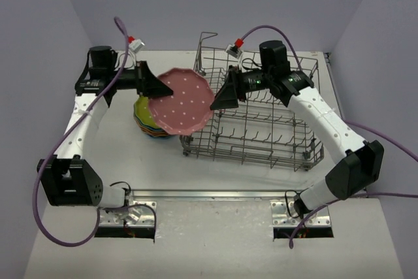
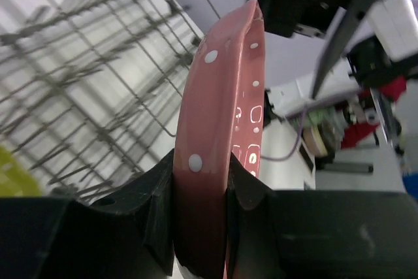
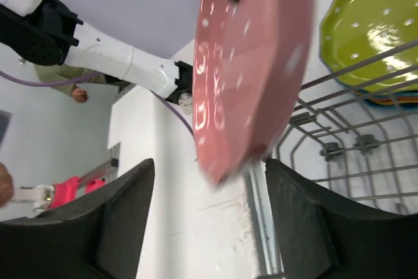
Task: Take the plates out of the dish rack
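Clamped in the black jaws of the left gripper (image 2: pixel 199 210), the rim of the pink plate (image 2: pixel 222 129) fills the centre of the left wrist view. The plate is seen edge-on there, rising from the bottom centre toward the upper middle of the frame, with white dots along its rim. From the top camera the same pink plate (image 1: pixel 181 101) hangs in the air left of centre, its dotted face turned up toward the camera and slightly tilted. Its width runs left to right between the two arms, and its right part overlaps the left end of the dish rack (image 1: pixel 261 129). The left gripper (image 1: pixel 155 87) pinches its left rim. The right gripper (image 1: pixel 217 101) sits at the opposite rim, and in the right wrist view its jaws are spread wide, the plate's edge (image 3: pixel 225 161) poking down between them without touching either. Below and left of the held plate, a stack (image 1: pixel 145 122) topped by a yellow-green plate (image 3: pixel 372 24) rests on the counter (image 1: pixel 163 168), just beside the rack.
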Action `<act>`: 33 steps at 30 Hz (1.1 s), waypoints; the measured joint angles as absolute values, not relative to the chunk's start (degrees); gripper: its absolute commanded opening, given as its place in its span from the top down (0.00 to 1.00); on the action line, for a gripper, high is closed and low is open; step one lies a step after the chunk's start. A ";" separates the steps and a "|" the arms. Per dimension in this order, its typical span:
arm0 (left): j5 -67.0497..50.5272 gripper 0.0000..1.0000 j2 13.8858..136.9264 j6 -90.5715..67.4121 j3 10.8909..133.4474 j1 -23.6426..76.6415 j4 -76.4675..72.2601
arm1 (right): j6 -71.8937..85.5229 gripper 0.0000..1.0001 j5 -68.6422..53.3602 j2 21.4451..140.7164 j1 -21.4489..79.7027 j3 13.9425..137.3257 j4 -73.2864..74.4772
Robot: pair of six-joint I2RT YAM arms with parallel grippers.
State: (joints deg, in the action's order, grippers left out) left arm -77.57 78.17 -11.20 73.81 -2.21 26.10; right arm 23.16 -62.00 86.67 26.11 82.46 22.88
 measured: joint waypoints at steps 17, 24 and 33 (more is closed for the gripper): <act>-70.35 1.00 89.11 -10.10 77.41 -18.85 26.41 | -8.77 0.31 -44.51 74.37 24.07 82.74 48.17; -56.72 1.00 91.50 -2.88 76.47 -19.11 32.09 | -21.36 0.35 -39.46 71.29 24.05 76.51 59.34; -50.88 1.00 91.50 0.76 74.15 -19.16 33.13 | -29.11 0.33 -34.45 69.99 27.50 69.91 63.08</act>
